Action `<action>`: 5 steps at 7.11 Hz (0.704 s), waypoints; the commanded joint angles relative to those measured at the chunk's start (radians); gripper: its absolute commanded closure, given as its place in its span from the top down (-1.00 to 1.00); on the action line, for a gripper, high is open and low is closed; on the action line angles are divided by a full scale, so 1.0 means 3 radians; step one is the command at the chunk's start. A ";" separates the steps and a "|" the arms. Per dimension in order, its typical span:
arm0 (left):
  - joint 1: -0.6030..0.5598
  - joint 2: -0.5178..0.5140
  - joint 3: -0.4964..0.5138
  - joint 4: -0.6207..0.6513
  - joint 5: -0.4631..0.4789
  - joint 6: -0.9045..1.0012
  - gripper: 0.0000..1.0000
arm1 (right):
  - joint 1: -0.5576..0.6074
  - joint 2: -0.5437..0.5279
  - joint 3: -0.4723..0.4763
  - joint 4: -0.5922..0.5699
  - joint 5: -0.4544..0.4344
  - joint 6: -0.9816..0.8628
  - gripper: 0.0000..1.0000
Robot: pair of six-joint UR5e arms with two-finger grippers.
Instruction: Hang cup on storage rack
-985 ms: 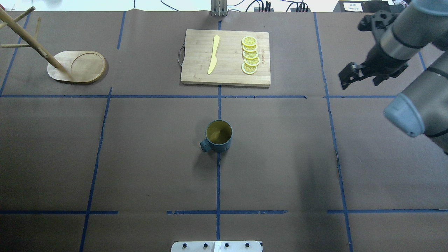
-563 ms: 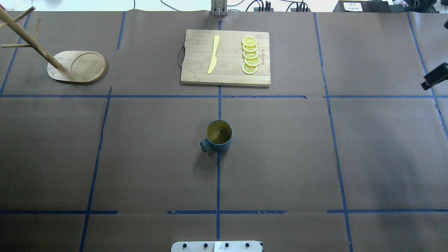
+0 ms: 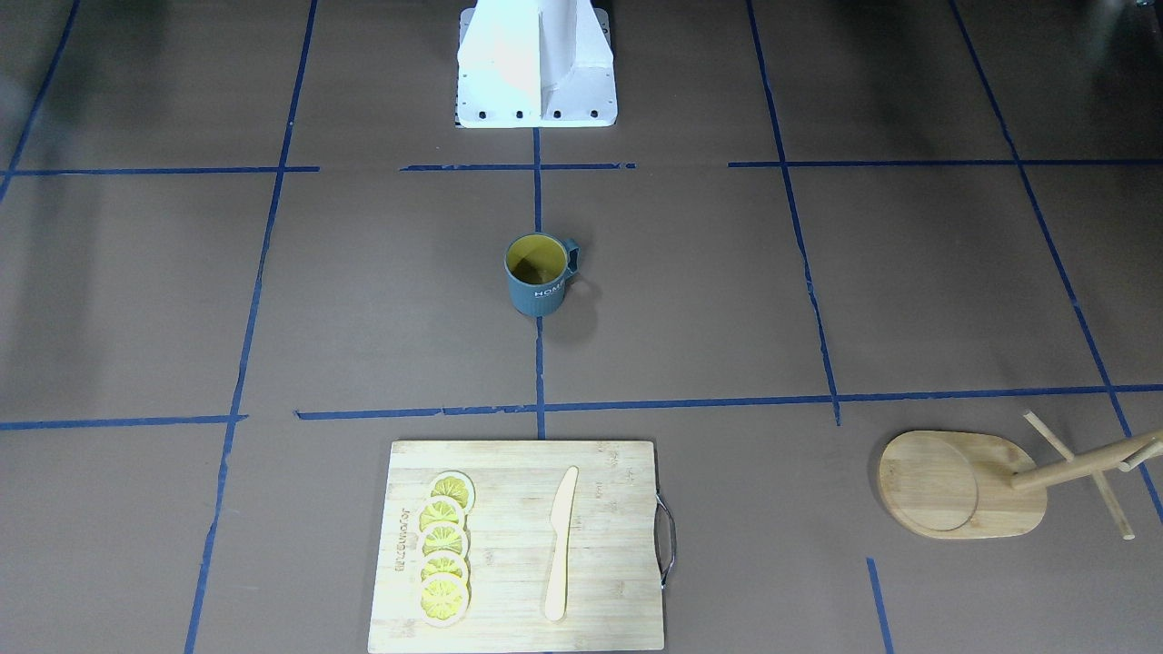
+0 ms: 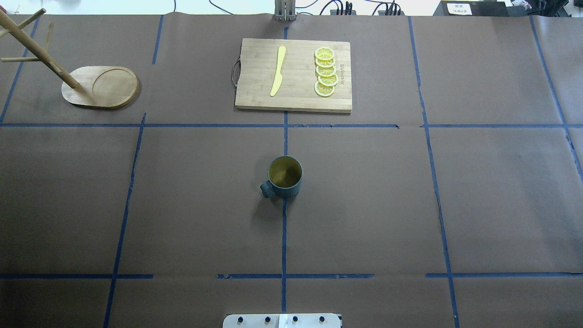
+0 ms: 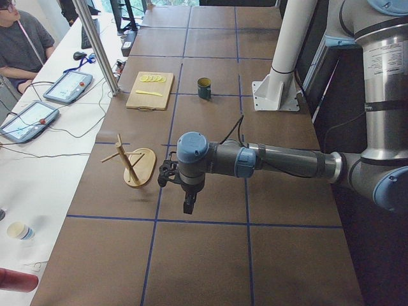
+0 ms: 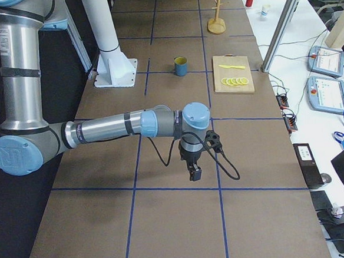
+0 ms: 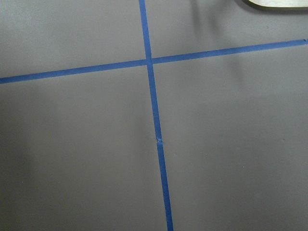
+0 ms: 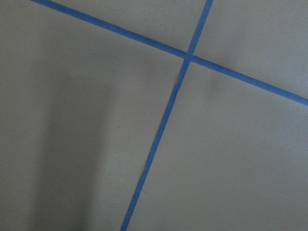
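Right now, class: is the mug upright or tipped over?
Upright. The cup sits on its base on the table, its open yellow mouth facing straight up in the overhead view.

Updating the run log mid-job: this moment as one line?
cup: upright, unheld | rack: pegs bare | left pincer: away from cup, state unclear | right pincer: away from cup, state unclear

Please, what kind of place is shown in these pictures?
Most likely a robotics lab test bench. The table is covered in brown paper marked with a blue tape grid. The left arm and right arm reach over it, and a person sits near control tablets.
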 commanded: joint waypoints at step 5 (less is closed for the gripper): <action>0.0174 -0.0023 -0.0003 -0.1077 -0.0804 -0.0067 1.00 | 0.0107 -0.0168 -0.0013 0.0344 0.0018 0.0366 1.00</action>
